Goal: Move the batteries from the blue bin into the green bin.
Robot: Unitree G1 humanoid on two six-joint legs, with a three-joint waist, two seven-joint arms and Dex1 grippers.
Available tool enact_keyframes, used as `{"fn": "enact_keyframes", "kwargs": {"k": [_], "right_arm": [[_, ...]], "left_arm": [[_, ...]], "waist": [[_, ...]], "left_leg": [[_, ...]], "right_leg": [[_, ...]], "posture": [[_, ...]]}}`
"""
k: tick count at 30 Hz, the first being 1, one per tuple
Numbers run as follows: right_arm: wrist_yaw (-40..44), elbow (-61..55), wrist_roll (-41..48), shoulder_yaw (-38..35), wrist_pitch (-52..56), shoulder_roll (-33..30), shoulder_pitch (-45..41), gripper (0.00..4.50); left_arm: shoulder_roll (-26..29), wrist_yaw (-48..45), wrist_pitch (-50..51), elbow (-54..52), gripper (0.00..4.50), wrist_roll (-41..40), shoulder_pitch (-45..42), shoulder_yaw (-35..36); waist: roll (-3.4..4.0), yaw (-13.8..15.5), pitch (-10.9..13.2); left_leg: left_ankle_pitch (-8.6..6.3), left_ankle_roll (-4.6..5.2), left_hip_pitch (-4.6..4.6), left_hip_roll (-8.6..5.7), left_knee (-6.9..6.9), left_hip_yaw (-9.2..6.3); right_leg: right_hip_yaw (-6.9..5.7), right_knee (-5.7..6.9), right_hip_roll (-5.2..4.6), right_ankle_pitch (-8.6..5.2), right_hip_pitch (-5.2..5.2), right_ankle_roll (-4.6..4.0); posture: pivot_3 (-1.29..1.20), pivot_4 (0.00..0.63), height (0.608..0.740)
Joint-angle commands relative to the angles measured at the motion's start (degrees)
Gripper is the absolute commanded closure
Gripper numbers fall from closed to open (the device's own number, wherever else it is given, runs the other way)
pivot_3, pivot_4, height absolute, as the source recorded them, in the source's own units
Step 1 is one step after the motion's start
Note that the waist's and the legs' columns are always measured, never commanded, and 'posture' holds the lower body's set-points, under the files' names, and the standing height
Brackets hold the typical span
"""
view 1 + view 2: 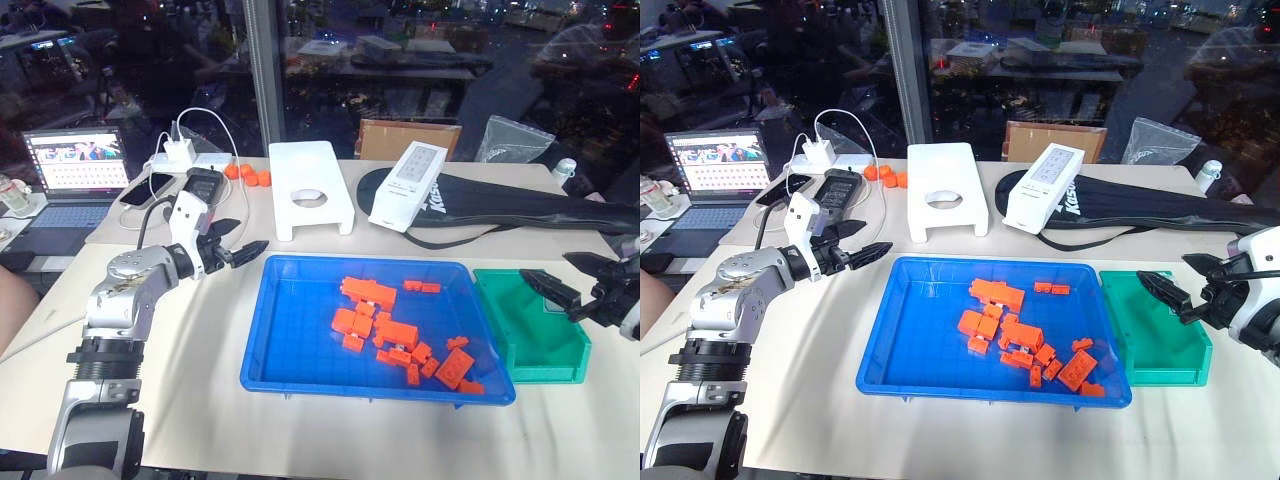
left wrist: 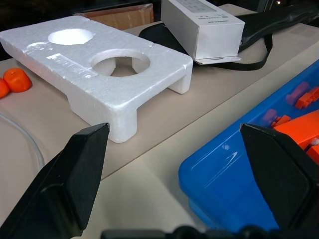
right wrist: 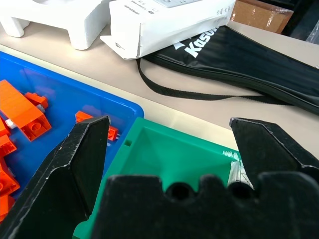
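The blue bin (image 1: pixel 300 330) lies in the middle of the table with several orange blocks (image 1: pixel 395 330) in it. I cannot make out batteries among the blocks. To its right stands the green bin (image 1: pixel 535 340). My right gripper (image 1: pixel 547 268) hangs open over the green bin's far end, nothing between its fingers. In the right wrist view, a whitish label or scrap shows at a corner of the green bin (image 3: pixel 174 154). My left gripper (image 1: pixel 250 235) is open and empty, just off the blue bin's far left corner (image 2: pixel 224 174).
Behind the blue bin are a white foam block (image 1: pixel 310 190), a white box (image 1: pixel 408 185) and a black bag (image 1: pixel 520 205). Small orange caps (image 1: pixel 248 174), a charger with cables and a laptop (image 1: pixel 75 170) sit at the far left.
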Motion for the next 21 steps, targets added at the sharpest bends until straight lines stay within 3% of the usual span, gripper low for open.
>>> {"fn": "enact_keyframes", "kwargs": {"k": [1, 5, 10, 14, 21], "right_arm": [[-0.05, -1.58, -0.09, -2.55, 0.09, -1.54, 0.01, 0.04], [4.31, -10.62, -0.19, 2.52, 4.27, -9.88, 2.46, 0.04], [4.84, -19.51, 6.57, 14.46, 12.82, -16.38, -6.37, 0.04], [1.87, -19.82, 5.28, 29.04, 16.07, -12.81, -17.24, 0.04], [-2.09, -16.5, 1.98, 42.56, 21.46, -3.87, -24.03, 0.04]], "left_arm": [[1.86, -3.91, -0.49, -0.03, 0.0, -1.04, -2.47, 0.16], [5.88, -18.69, 7.82, -5.28, 0.0, -9.08, -5.53, -2.83], [14.51, -33.48, 5.26, -11.49, 0.0, -5.2, -3.61, -12.94], [16.08, -35.33, 2.88, -12.33, 0.0, -2.77, -3.46, -15.67], [15.62, -34.61, 5.18, -14.95, 0.0, -4.46, -1.21, -14.36]], "waist": [[0.0, 0.0, 0.0], [0.11, -0.01, 0.09], [0.2, -1.38, 0.12], [0.05, -1.41, 0.26], [-0.02, -0.75, 0.3]], "left_leg": [[0.0, 0.0, 0.0, 0.0, 0.0, 0.0], [0.0, 0.0, -0.15, -0.02, 0.0, -0.01], [-0.01, -0.01, -0.02, 0.03, -0.13, -0.01], [0.0, 0.0, -0.01, 0.06, -0.21, -0.08], [0.0, 0.02, -0.5, 0.06, -0.08, -0.09]], "right_leg": [[0.0, 0.0, 0.0, 0.0, 0.0, 0.0], [0.0, 0.01, 0.0, -0.01, -0.16, -0.01], [0.04, 0.03, 0.04, -0.08, -0.16, -0.11], [-0.04, 0.03, 0.05, -0.16, -0.23, -0.25], [-0.05, 0.1, 0.04, -0.04, -0.63, -0.43]], "posture": [[0.0, 0.15, 0.712], [0.0, 0.15, 0.712], [0.0, 0.15, 0.712], [0.0, 0.15, 0.712], [0.0, 0.15, 0.712]]}}
